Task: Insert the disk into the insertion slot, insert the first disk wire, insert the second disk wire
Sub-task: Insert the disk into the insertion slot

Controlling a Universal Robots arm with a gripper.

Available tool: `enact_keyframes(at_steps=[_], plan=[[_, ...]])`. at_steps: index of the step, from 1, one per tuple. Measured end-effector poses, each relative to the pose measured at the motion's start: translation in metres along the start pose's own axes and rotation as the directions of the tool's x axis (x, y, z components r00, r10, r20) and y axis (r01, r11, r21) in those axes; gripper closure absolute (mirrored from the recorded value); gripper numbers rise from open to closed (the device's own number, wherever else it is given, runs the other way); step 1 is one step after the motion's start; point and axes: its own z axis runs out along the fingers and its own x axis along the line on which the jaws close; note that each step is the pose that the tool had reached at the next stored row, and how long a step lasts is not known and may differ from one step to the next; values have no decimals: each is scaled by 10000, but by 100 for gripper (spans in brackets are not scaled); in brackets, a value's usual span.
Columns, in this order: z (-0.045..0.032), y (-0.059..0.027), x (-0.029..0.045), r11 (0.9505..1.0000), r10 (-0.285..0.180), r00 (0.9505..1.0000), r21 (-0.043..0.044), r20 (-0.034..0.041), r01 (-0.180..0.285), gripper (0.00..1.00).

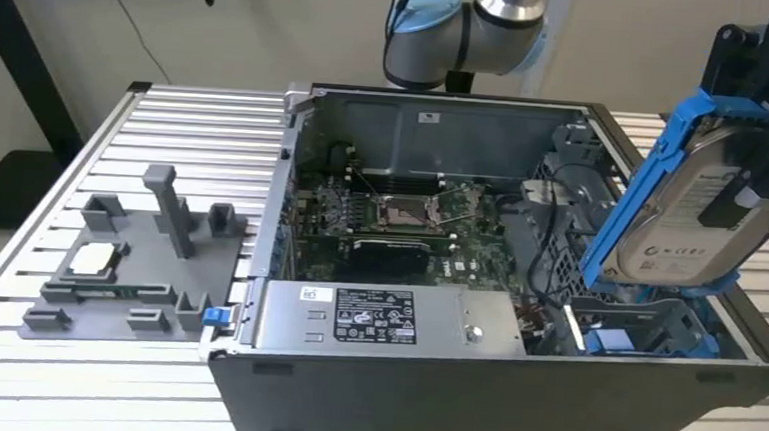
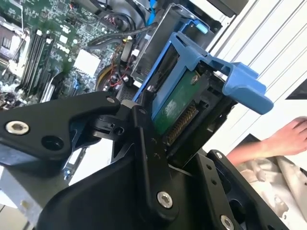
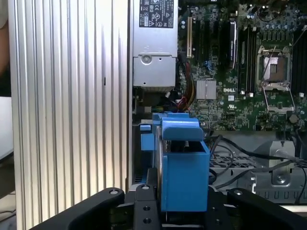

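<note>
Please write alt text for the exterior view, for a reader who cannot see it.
The gripper holds the disk, tilted in its blue frame, above the insertion slot at the exterior view's right of an open computer case. A grey fixture lies on the slatted table beside the case.

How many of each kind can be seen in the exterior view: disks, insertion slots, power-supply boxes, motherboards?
disk, in its blue frame: 1
insertion slot: 1
power-supply box: 1
motherboard: 1
Total: 4
</note>
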Motion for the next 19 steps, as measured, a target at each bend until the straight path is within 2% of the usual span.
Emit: enact_keyframes(at_steps=[1,3,9,19], plan=[[15,0,12,10000,2,10000,1,5,-2,100],[43,-6,39,10000,12,10000,1,64,-12,100],[106,-49,76,10000,47,9995,-4,314,-47,100],[176,-166,76,10000,58,9988,-7,482,-57,100]])
